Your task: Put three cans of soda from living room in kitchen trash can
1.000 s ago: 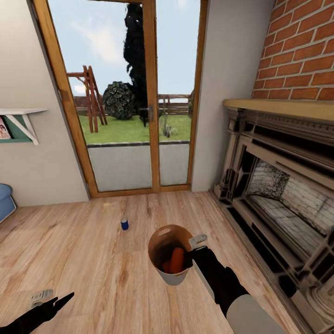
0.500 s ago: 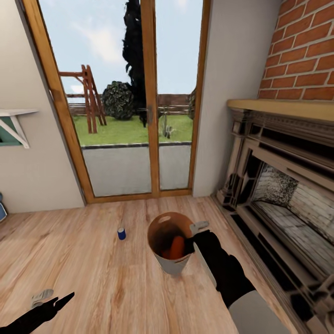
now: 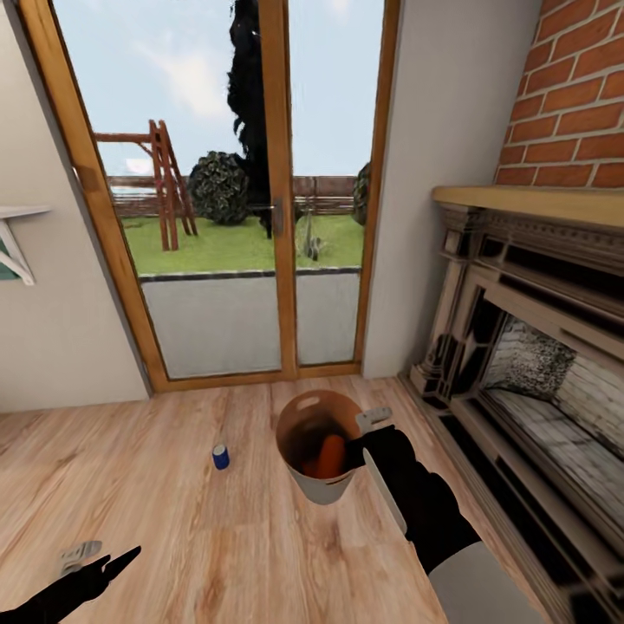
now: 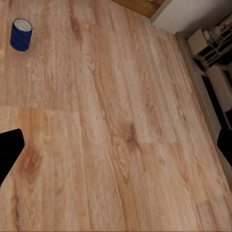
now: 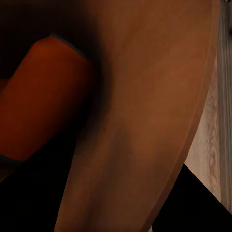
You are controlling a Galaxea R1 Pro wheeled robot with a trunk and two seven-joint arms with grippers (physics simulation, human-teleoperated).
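Wood-plank floor (image 3: 173, 520) before glass doors (image 3: 260, 217): right gripper (image 3: 364, 438) clamps the trash can (image 3: 316, 485) rim, orange cans (image 3: 329, 457) inside; blue can (image 3: 221, 457) stands just left; left gripper (image 3: 91, 563) spread, empty.

home living room, brick fireplace (image 3: 537, 347), glass garden doors (image 3: 251, 191), plank floor (image 3: 199, 520)

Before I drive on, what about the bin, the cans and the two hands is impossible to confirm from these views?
- Orange cans inside the trash can: the count is hidden by its dark interior, in the head and right wrist views.
- Right hand: its grip on the rim can be confirmed.
- Left hand: cut off by the head view's edge.
- Blue can: label too small.
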